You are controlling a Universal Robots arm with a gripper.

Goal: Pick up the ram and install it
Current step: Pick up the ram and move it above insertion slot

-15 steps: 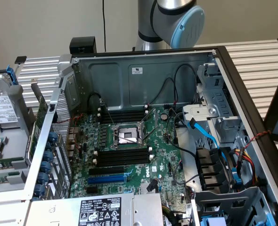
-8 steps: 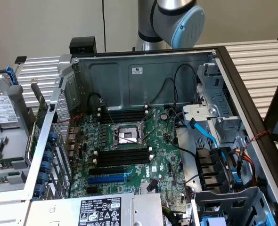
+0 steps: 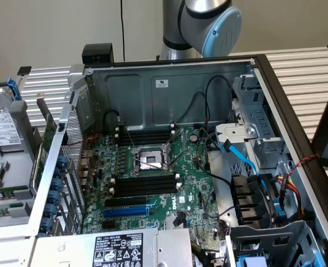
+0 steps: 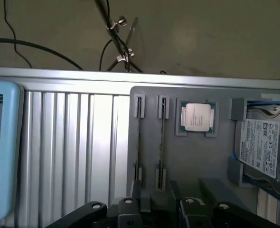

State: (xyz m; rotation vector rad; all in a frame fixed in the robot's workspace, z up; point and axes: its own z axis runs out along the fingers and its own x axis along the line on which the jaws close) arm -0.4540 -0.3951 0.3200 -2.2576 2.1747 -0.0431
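Two ram sticks stand on edge in the slots of a grey holder tray (image 4: pixel 216 161). In the wrist view they appear as thin dark lines, one ram stick (image 4: pixel 162 137) beside the other (image 4: pixel 139 137). My gripper (image 4: pixel 158 198) hovers over the near end of these slots. Its black fingers (image 4: pixel 140 202) are apart and nothing is between them. In the exterior view the open computer case shows the green motherboard (image 3: pixel 192 192), with black memory slots (image 3: pixel 144 183) and white end clips on both sides of the CPU socket (image 3: pixel 152 160).
On the tray, a loose CPU (image 4: pixel 197 116) and a hard drive (image 4: pixel 263 142) lie beside the ram slots. A ribbed aluminium table (image 4: pixel 69 152) is under the tray. Inside the case are a blue expansion slot (image 3: pixel 128 211), black and blue cables (image 3: pixel 239 156) and drive bays at the exterior view's right.
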